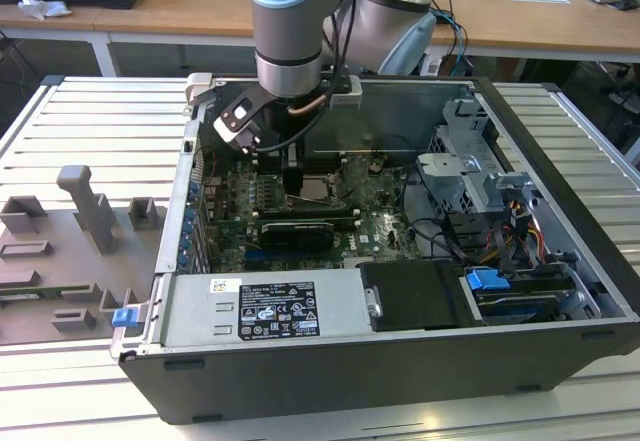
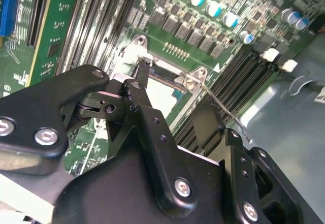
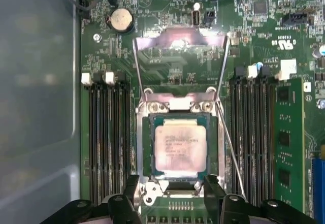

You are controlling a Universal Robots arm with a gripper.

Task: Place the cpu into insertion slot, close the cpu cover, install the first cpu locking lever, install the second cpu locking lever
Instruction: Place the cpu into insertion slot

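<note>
The cpu (image 3: 180, 150), a pale square chip, lies flat in the insertion slot (image 3: 144, 148). The cpu cover (image 3: 177, 43), a silvery frame plate, stands swung up on its hinges beyond the slot, so the chip is uncovered. A thin locking lever (image 3: 231, 150) slants free along one side of the socket and shows as a wire rod (image 2: 219, 103) in the second wrist view. My gripper (image 3: 172, 191) is open, its black fingers (image 3: 132, 189) apart over the socket's near edge with nothing between them. In the exterior view the gripper (image 1: 293, 176) reaches down into the case beside the socket (image 1: 322, 189).
Rows of memory slots (image 3: 104, 132) flank the socket on both sides. A coin battery (image 3: 122, 20) sits past the cover. The open computer case (image 1: 560, 211) holds a power supply (image 1: 270, 306), a black card (image 1: 295, 231) and cable bundles. Grey fixtures (image 1: 90, 211) stand at the exterior view's left.
</note>
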